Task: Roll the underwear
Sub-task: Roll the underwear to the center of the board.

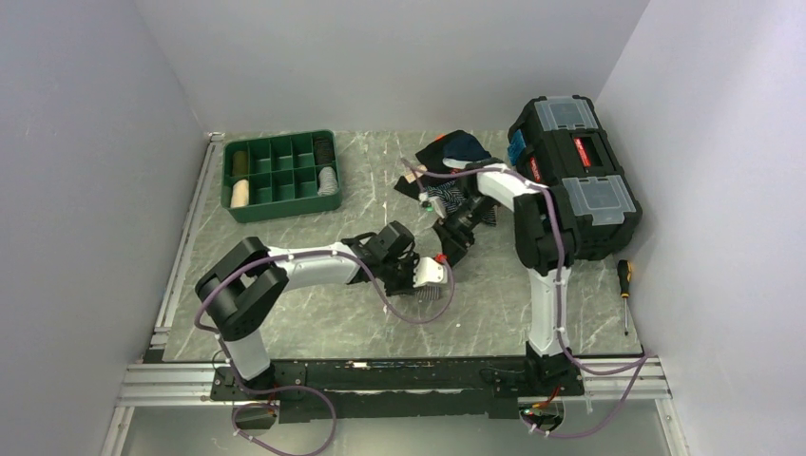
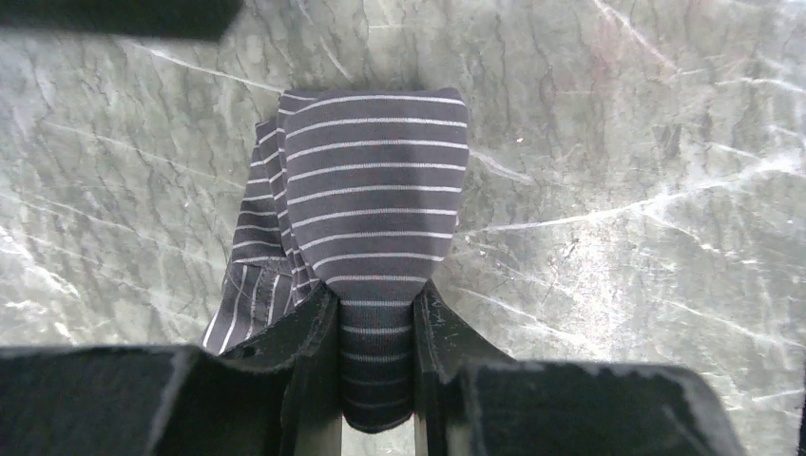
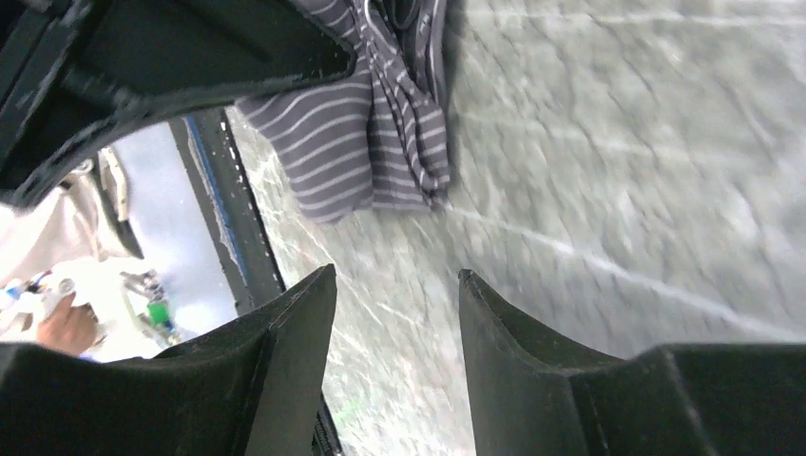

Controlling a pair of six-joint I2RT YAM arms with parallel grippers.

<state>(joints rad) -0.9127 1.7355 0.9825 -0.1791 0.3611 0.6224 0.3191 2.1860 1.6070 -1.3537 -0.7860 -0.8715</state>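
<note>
The underwear (image 1: 434, 285) lies bunched on the marble table, grey with fine stripes in the top view. In the left wrist view it (image 2: 371, 180) shows as a folded grey bundle with thin white stripes. My left gripper (image 1: 423, 271) is shut on its near end, the cloth pinched between the jaws (image 2: 375, 299). My right gripper (image 1: 454, 239) is open and empty (image 3: 394, 277), low over bare table just behind the underwear (image 3: 361, 142) and apart from it.
A pile of dark garments (image 1: 458, 152) with a navy striped one (image 1: 454, 198) lies behind the right gripper. A black toolbox (image 1: 575, 176) stands at the right, a screwdriver (image 1: 624, 283) beside it. A green compartment tray (image 1: 282, 173) sits at the back left.
</note>
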